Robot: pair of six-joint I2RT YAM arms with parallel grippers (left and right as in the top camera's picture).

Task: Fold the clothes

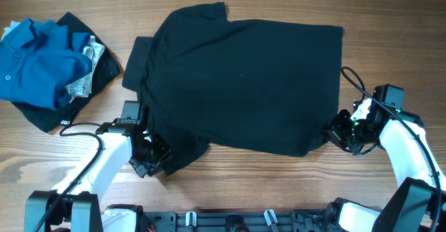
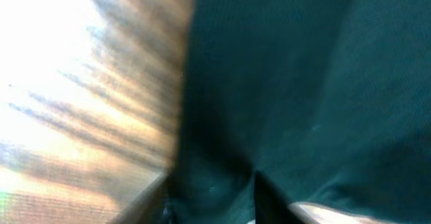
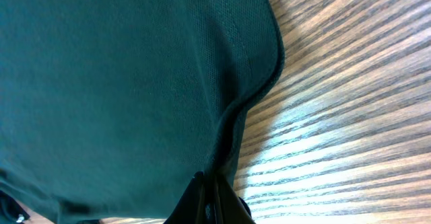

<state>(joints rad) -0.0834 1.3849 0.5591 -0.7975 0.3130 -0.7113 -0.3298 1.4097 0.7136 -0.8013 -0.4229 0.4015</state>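
Observation:
A black shirt [image 1: 244, 79] lies spread out in the middle of the wooden table. My left gripper [image 1: 155, 155] is at the shirt's near left corner; in the left wrist view [image 2: 212, 197], which is blurred, its fingers are closing on a bunched fold of dark cloth [image 2: 283, 83] between them. My right gripper [image 1: 336, 132] is at the shirt's near right corner. In the right wrist view its fingers [image 3: 209, 200] are pinched shut on the shirt's hem [image 3: 259, 83], low over the table.
A pile of clothes sits at the far left: a blue shirt [image 1: 35, 65] on top of a black garment [image 1: 80, 30], with a pale patterned cloth [image 1: 85, 79] between them. Bare wood [image 1: 397, 44] lies right of the shirt.

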